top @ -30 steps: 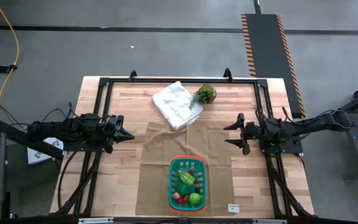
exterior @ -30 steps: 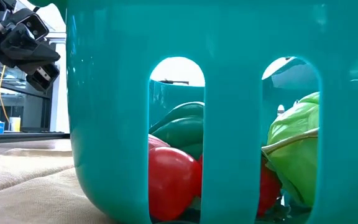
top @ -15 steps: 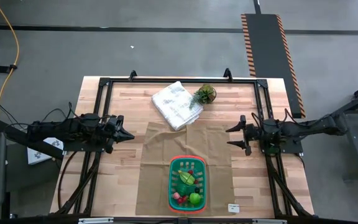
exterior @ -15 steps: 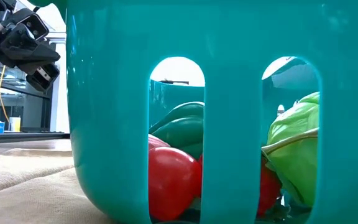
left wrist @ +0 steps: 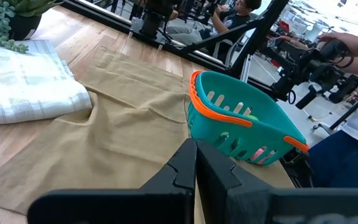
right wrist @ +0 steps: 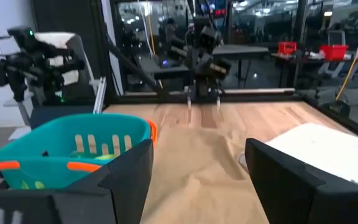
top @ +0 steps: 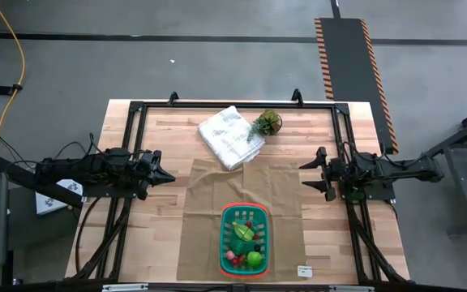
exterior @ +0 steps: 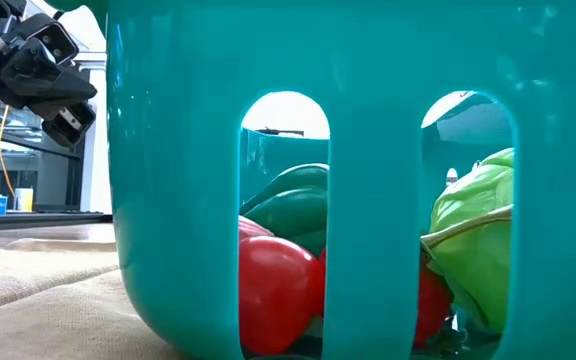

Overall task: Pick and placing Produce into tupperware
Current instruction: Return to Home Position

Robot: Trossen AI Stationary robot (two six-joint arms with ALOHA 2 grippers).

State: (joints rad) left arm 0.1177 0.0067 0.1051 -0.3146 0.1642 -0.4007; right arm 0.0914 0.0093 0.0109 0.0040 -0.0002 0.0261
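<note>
Beyond tupperware (top: 244, 207) w/ produce (top: 254, 259): cloth (top: 230, 136), plant (top: 267, 122); L gripper (top: 170, 176) left, pressed together; R gripper (top: 302, 175) right, spread.

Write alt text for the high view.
Green basket holding toy produce sits on a tan cloth, low centre on the wooden table. The left gripper, shut, and right gripper, open, wait at either side. White cloth and plant lie beyond.

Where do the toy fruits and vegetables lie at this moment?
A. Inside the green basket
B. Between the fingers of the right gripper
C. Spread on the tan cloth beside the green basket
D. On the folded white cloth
A: the high view shows the produce lying together inside the basket, with no piece outside it.
</note>
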